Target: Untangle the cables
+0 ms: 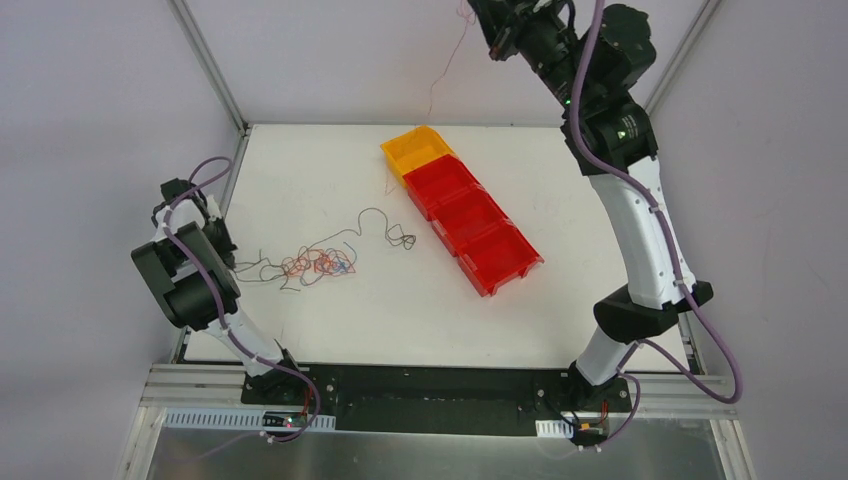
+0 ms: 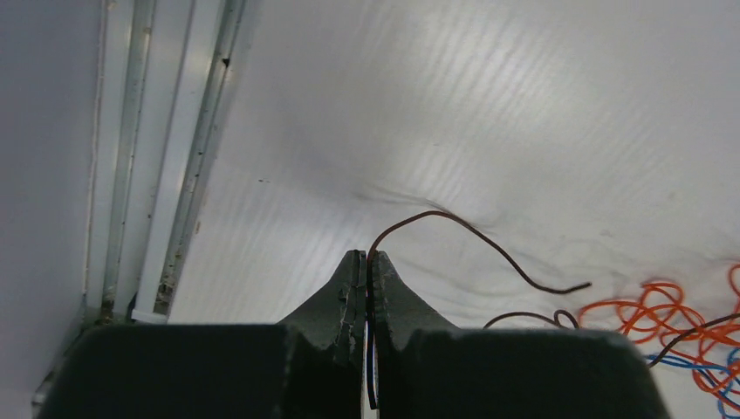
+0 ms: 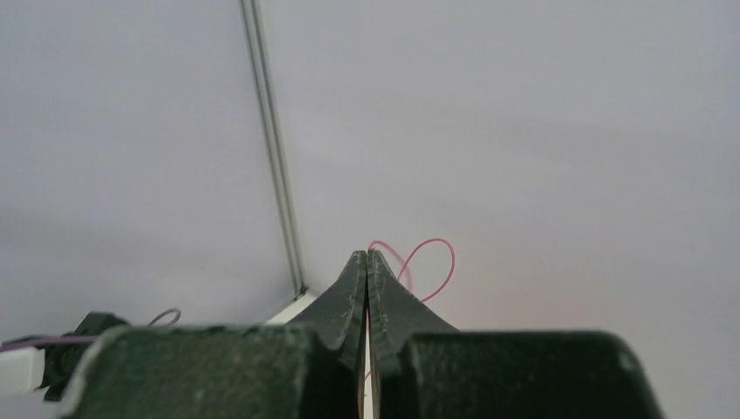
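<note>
The cables lie as a palm-sized tangle of orange, blue, red and black wires left of the table's middle. It also shows at the right edge of the left wrist view. My left gripper sits low at the table's left side, shut on a black wire that curls towards the tangle. My right gripper is raised high at the back, shut on a thin red wire. That wire hangs down in the top view towards the yellow bin.
A row of bins runs diagonally right of the middle: one yellow bin at the far end, then three red bins. A loose black wire loop lies beside them. An aluminium rail borders the table's left edge.
</note>
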You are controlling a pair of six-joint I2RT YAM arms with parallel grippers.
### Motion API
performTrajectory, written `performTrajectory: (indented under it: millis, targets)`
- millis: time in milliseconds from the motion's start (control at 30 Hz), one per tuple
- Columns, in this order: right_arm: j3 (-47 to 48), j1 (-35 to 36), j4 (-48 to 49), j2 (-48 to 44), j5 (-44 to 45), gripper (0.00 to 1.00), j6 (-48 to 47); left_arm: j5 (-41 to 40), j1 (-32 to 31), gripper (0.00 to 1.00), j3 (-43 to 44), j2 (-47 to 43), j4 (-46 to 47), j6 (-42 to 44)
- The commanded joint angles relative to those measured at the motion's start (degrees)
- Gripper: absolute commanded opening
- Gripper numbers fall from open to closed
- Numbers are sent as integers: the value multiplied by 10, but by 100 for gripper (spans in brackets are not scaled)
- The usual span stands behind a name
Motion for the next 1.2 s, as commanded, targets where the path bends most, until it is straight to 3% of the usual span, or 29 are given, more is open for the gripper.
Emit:
performTrajectory:
  millis: [0, 167, 233, 367, 667, 1167]
  targets:
    - [74, -2, 94, -10, 51, 0, -45, -61, 28, 0, -5, 21, -1, 55]
    - [61, -1, 129, -34, 86, 0, -87, -62, 41, 0, 1, 31, -2, 68]
    - [12, -2, 123, -55, 83, 0, -74, -34, 40, 0, -1, 20, -3, 72]
    - [-80, -2, 115, -80, 32, 0, -44, 61, 23, 0, -10, -26, -15, 80]
    - [-104, -8, 92, -28, -18, 0, 2, 249, -91, 0, -30, -151, -32, 43]
    - [-48, -44, 178, 181, -42, 0, 75, 276, -156, 0, -41, -154, -26, -11]
